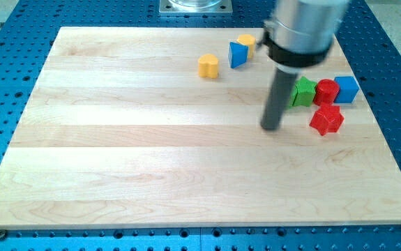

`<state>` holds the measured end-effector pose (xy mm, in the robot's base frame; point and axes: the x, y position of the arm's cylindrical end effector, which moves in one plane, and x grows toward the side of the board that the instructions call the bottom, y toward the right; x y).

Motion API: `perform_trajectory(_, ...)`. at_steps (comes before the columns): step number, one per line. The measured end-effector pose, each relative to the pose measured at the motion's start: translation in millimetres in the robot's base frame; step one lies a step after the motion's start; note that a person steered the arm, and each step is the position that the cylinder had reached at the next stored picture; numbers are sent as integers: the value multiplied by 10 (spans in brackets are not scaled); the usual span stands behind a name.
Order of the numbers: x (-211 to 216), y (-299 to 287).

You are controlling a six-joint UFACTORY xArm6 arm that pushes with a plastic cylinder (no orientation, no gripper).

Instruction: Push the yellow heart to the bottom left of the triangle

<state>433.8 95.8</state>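
Observation:
The yellow heart [208,65] lies on the wooden board near the view's top, left of the blue triangle [238,54]. The two are a small gap apart. A second yellow block [247,42] sits just right of and above the triangle. My tip [272,127] moves just above the board well to the right of and below the heart, left of the red blocks. It touches no block.
A green block [303,91], a red block [326,90] and a blue cube [346,88] stand in a row at the view's right. Another red block [326,120] lies just below them. The board [116,139] sits on a blue perforated table.

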Motion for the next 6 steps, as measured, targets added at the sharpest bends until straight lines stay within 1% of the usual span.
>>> perform_trajectory(1, -835, -1023)
perform_trajectory(2, -1198, -1174)
perform_trajectory(3, -1265, -314)
perform_trajectory(4, -965, 347)
perform_trajectory(5, -1513, -248)
perform_trajectory(6, -1745, -883)
